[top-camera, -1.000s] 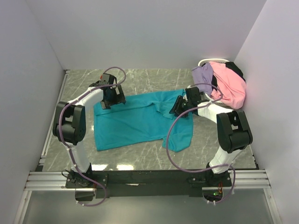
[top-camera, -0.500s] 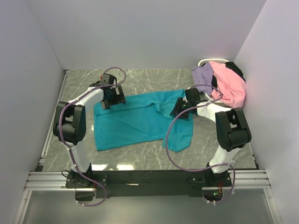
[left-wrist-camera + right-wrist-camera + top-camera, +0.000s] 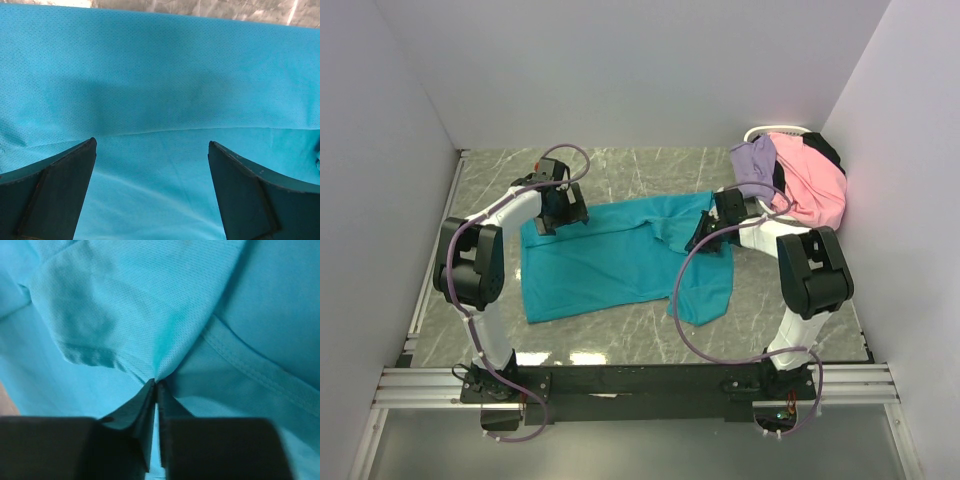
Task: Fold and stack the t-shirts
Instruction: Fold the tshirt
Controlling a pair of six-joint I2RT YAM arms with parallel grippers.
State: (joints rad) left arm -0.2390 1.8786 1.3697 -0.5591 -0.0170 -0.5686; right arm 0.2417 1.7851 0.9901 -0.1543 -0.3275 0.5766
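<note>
Your right gripper (image 3: 156,383) pinches teal shirt (image 3: 125,300) fold at fingertips, likely to pull it flat. Your left gripper (image 3: 151,145) spread wide just above shirt, holds nothing.

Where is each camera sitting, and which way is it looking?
Top external: high behind the robot, looking down at the table, the teal t-shirt and both arms.
Left wrist: on that wrist, looking down at teal cloth through the open left pincer.
Right wrist: on that wrist, close on a fold pinched in the right pincer.
Shared: all three show the teal t-shirt.
</note>
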